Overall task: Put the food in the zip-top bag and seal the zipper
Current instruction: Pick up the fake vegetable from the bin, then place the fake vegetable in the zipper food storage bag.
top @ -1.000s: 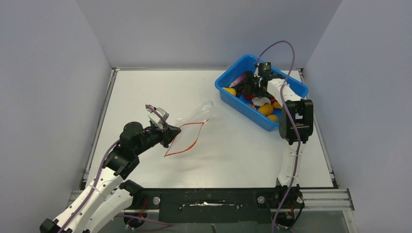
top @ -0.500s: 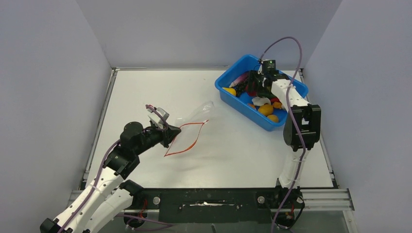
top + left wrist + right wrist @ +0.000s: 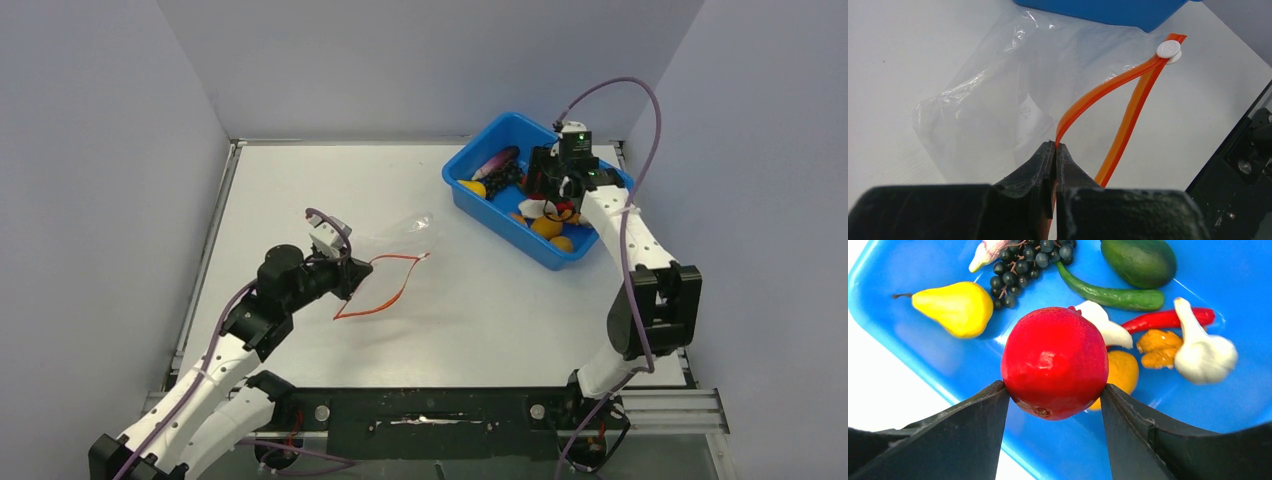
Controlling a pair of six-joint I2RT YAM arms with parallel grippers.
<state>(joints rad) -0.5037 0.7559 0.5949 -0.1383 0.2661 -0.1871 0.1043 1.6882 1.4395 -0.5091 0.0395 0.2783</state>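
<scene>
I am gripping the red ball (image 3: 1054, 362) across its widest part in my right tool (image 3: 1054, 390), over the blue tub (image 3: 1208, 405). It is looking hard, glossy and round, so I am judging it likely to slip. Well apart from the tub, over the bench (image 3: 300, 190), my left tool (image 3: 1054, 149) is pinching the bag (image 3: 978, 105) at its orange zipper (image 3: 1108, 87). The film is looking flimsy, so that stiffer strip is probably the best hold.

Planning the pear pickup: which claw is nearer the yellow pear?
Right. The right claw, gripping the red ball, hovers over the tub by the pear; the left claw pinches the zipper far away.
</scene>
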